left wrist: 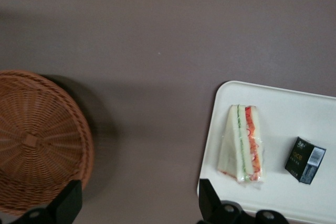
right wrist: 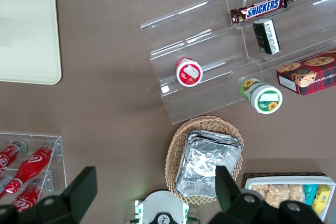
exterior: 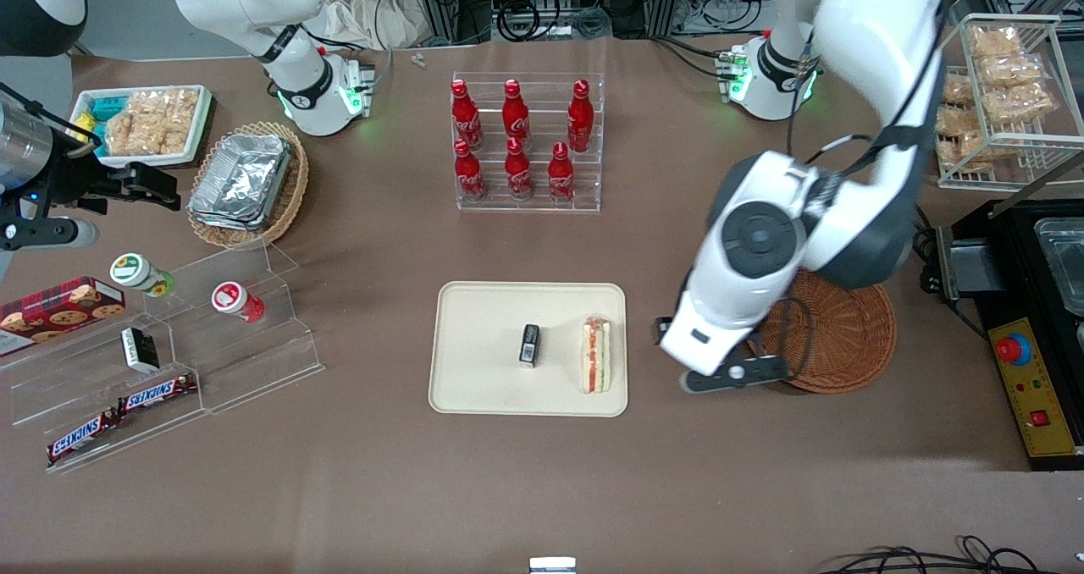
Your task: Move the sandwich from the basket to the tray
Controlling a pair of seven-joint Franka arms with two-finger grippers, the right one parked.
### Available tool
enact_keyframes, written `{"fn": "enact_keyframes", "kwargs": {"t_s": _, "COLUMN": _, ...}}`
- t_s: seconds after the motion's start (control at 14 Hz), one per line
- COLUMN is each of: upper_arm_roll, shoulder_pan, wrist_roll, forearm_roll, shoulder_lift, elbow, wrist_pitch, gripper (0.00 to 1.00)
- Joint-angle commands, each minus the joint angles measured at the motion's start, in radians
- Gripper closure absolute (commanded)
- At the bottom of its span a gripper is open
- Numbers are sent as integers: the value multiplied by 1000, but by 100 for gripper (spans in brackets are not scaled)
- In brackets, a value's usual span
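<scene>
The sandwich point(exterior: 595, 355) point(left wrist: 242, 142) lies on the cream tray point(exterior: 483, 320) point(left wrist: 294, 108), along the tray edge toward the working arm's end of the table. It is a white wedge with red and green filling showing. The reddish-brown wicker basket point(exterior: 847, 337) point(left wrist: 37, 140) has nothing in it where it shows; in the front view the arm covers part of it. My gripper point(left wrist: 139, 203) hangs open over bare table between the tray and the basket, holding nothing. Both of its fingers point(left wrist: 207, 198) are clear of the tray's rim.
A small black box point(exterior: 529, 344) point(left wrist: 305, 160) stands mid-tray beside the sandwich. Farther back is a rack of red bottles point(exterior: 527, 142). A clear stepped shelf with snacks point(exterior: 169, 345) and a tan basket of foil pans point(exterior: 246, 183) sit toward the parked arm's end. A black control box point(exterior: 1033, 388) stands beside the basket.
</scene>
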Motion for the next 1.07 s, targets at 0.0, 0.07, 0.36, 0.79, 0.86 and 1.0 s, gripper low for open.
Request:
{"fn": "enact_keyframes", "kwargs": {"t_s": 0.0, "upper_arm_roll": -9, "shoulder_pan": 112, "wrist_roll": 131, "forearm_roll": -82, "shoulder_lift": -209, "elbow": -214, "wrist_pitch": 7, "gripper": 0}}
{"fn": "enact_keyframes", "kwargs": {"t_s": 0.07, "upper_arm_roll": -7, "shoulder_pan": 138, "wrist_roll": 188, "forearm_roll": -106, "shoulder_lift": -265, "elbow": -265, "wrist_pitch": 7, "gripper": 0}}
{"fn": "enact_keyframes", "kwargs": {"t_s": 0.36, "upper_arm_roll": -4, "shoulder_pan": 264, "wrist_roll": 404, "forearm_roll": -155, "shoulder_lift": -439, "elbow": -444, "wrist_pitch": 11, "gripper": 0}}
{"fn": "enact_keyframes", "kwargs": {"t_s": 0.79, "upper_arm_roll": 0, "shoulder_pan": 399, "wrist_roll": 577, "forearm_roll": -229, "shoulder_lift": -518, "elbow": -497, "wrist_pitch": 12, "gripper": 0}}
{"fn": "enact_keyframes", "kwargs": {"t_s": 0.86, "upper_arm_roll": 0, "shoulder_pan": 422, "wrist_roll": 568, "forearm_roll": -231, "shoulder_lift": -512, "elbow": -483, "wrist_pitch": 0, "gripper": 0}}
{"fn": "enact_keyframes", "kwargs": {"t_s": 1.0, "upper_arm_roll": -1, "shoulder_pan": 439, "wrist_roll": 575, "forearm_roll": -210, "shoulder_lift": -499, "elbow": -460, "wrist_pitch": -14, "gripper": 0}}
